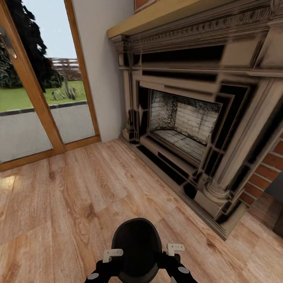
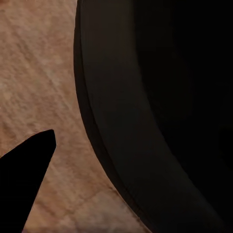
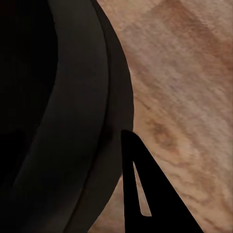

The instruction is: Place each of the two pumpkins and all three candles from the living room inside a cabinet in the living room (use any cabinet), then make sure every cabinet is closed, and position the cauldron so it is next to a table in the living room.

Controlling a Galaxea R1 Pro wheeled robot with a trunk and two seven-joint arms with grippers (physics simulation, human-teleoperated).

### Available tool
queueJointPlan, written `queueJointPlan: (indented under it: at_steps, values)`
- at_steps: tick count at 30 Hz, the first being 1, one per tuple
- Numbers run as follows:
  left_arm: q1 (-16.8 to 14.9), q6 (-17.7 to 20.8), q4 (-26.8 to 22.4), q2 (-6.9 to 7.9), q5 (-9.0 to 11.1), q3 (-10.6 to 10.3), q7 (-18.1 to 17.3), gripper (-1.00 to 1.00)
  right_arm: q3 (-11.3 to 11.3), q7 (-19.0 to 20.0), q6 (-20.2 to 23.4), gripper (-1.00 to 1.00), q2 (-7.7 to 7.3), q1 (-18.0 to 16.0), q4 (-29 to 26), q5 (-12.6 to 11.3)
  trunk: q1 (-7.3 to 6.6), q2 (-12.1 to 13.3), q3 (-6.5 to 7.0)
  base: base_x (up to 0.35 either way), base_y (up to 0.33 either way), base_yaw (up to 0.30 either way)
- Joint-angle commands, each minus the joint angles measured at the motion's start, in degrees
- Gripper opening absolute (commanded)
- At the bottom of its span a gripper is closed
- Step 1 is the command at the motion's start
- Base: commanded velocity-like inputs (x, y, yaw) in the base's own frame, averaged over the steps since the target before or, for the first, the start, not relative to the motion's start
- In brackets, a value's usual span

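While both arms flank it, the black cauldron [image 1: 136, 248] sits at 6 o'clock over the wood floor [image 1: 59, 204] — left gripper [image 2: 29, 174] and right gripper [image 3: 138, 184] cropped, grip unreadable.

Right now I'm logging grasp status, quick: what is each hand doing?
Left hand: against the black cauldron's side; grip cannot be told.
Right hand: against its other side; grip cannot be told.

Wood plank floor [image 1: 78, 196], light brown. The fireplace [image 1: 196, 129] base stands on it at the far side. Glass door [image 1: 35, 98] frame meets the floor left of the fireplace. Brick wall [image 1: 271, 165] foot just right of the fireplace.
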Motion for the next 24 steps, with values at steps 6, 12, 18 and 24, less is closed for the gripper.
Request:
queueJointPlan:
  at_steps: [6,12,18,24]
  values:
    - [0.0,0.0,0.0,0.09,0.5,-0.4,0.4,-1.00,0.4,-0.6,0.0,-1.00,-0.11,0.0,0.0,-0.6,-0.01,0.0,-0.05,0.000,0.000,0.000]
    - [0.0,0.0,-0.1,0.07,0.5,-0.4,0.4,-1.00,0.4,-0.6,-0.1,-1.00,-0.16,0.0,0.0,-0.6,-0.01,0.0,-0.05,0.000,0.000,0.000]
    - [0.0,0.0,-0.1,0.07,0.5,-0.3,0.4,-1.00,0.4,-0.6,-0.1,-1.00,-0.16,0.0,0.0,-0.5,-0.01,0.0,-0.05,0.000,0.000,0.000]
    - [0.0,0.0,-0.1,0.10,0.5,-0.3,0.5,-1.00,0.4,-0.3,-0.2,-1.00,-0.18,0.0,0.0,-0.5,-0.01,0.0,-0.05,0.000,0.000,0.000]
